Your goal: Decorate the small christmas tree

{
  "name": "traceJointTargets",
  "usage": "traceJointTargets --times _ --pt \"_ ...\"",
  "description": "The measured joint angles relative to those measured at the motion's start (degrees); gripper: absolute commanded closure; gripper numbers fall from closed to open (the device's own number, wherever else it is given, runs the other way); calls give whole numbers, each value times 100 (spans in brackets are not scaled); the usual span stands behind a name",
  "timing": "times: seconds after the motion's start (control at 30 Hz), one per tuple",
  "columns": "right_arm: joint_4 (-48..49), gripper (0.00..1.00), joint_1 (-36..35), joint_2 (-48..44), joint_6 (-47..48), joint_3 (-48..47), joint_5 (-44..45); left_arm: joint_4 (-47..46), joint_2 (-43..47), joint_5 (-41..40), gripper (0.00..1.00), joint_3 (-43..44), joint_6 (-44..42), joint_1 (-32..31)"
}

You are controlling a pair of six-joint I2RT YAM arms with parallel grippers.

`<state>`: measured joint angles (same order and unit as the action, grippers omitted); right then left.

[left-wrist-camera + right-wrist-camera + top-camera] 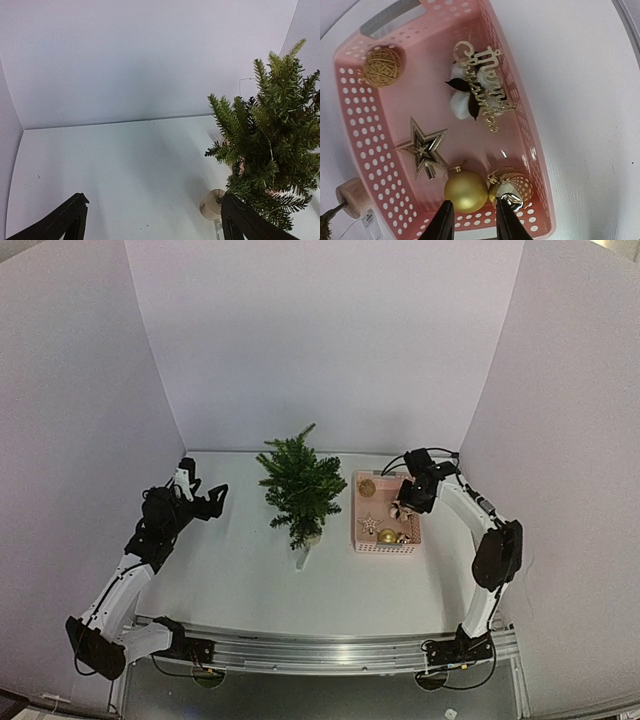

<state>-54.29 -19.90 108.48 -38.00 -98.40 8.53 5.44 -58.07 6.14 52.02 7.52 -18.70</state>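
White table (pixel 230 580), small christmas tree (pixel 300 485), pink basket (pixel 385 547)

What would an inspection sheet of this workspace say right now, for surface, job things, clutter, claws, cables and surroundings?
Surface: white table.
Job's things: small christmas tree upright in pale pot; pink basket beside it holds rattan ball, glitter star, gold bauble, gold ornament, Merry Christmas sign, cotton boll.
Clutter: clear box by the pot.
Claws: left claw open, empty; right claw above the basket's right side, grip unclear.
Cables: thin wire among the branches.
Surroundings: white walls.
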Motion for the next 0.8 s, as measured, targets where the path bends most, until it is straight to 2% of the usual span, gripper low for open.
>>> traceJointTargets --times 0.23,0.8 --pt "210 79 0 567 -286 194 434 -345 -410 -36 7 -178 165 0" --pt "1113 70 0 1146 -874 554 761 -588 -1434 29 7 221 137 90"
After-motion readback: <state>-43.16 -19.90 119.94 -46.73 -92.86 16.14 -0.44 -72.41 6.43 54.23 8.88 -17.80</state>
